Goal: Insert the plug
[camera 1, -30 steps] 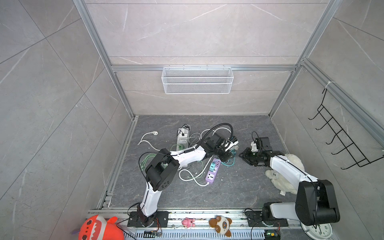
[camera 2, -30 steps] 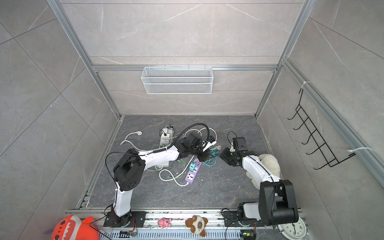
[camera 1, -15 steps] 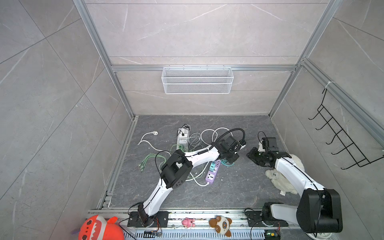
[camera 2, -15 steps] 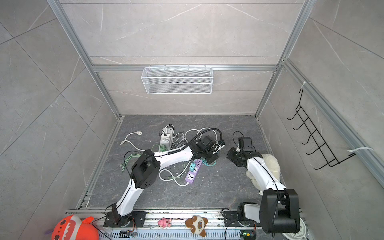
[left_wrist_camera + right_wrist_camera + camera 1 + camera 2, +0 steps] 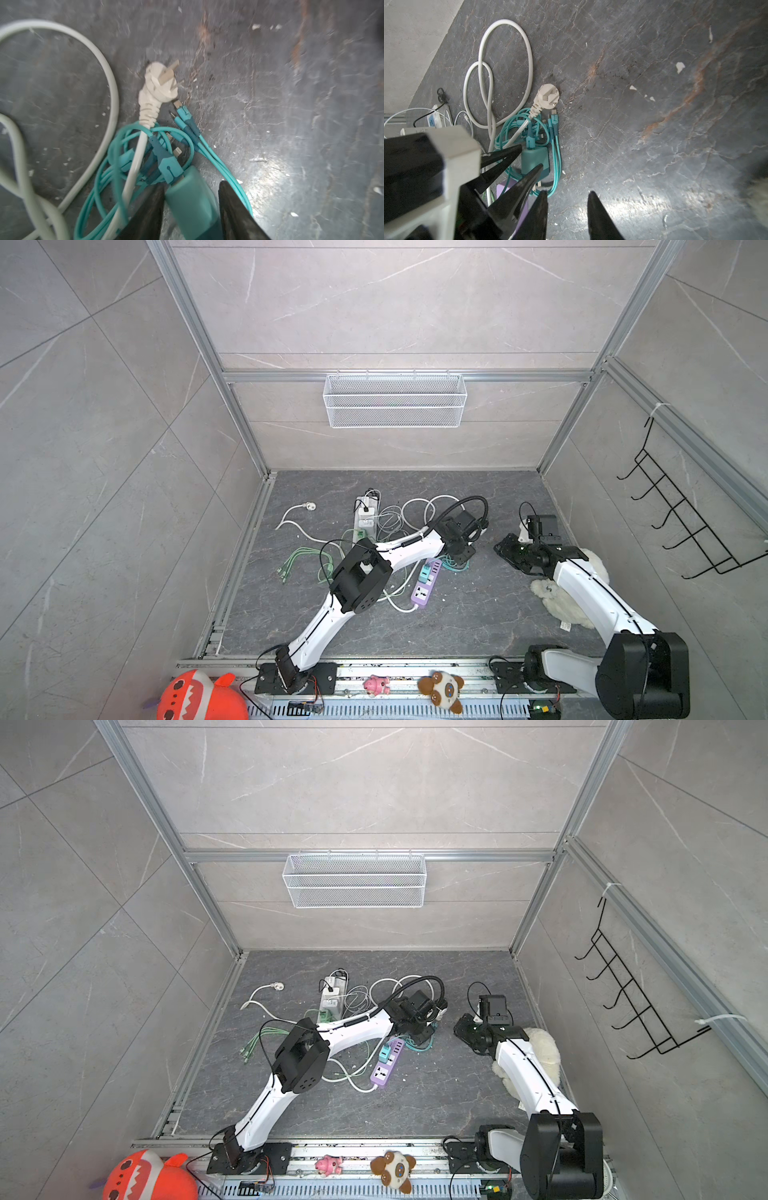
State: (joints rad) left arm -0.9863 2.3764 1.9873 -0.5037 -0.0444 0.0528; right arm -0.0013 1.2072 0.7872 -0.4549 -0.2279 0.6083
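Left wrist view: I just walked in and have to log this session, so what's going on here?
The left gripper has its fingers straddling a teal charger block lying unplugged on the floor among teal cables, beside a loose white plug; a firm grip isn't clear. The right gripper hovers open and empty nearby. The purple power strip lies close by, the charger not yet in it.

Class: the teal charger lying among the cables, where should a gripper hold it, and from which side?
Grip the teal charger mid-body across its long flat sides, from above: it lies flat, with a teal cable plugged into one end.
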